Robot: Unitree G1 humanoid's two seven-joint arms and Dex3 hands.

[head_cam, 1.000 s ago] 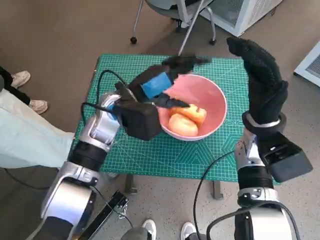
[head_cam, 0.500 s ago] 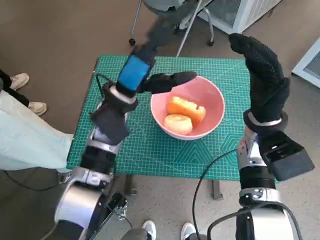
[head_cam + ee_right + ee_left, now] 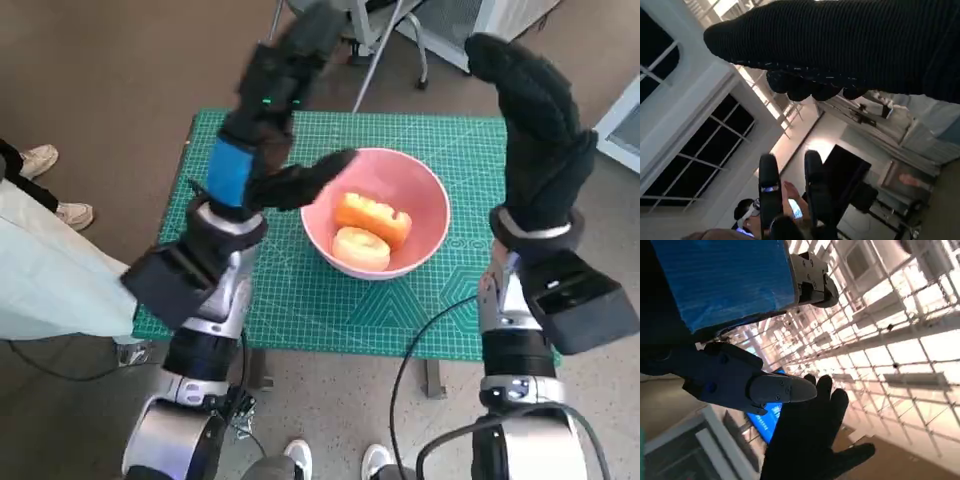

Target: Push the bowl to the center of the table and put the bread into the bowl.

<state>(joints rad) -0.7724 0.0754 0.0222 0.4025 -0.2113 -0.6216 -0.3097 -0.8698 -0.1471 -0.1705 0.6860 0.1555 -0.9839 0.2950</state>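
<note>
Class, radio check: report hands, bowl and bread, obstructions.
Left hand raised, holding nothing. Right hand raised, holding nothing. Bread in pink bowl, mid-table. Nothing blocking.

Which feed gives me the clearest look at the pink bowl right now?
The head view. It looks steeply down on the pink bowl on the green mat, with two pieces of bread inside, rim almost fully visible. Both wrist views point up at ceiling and windows and show nothing of the bowl.
</note>
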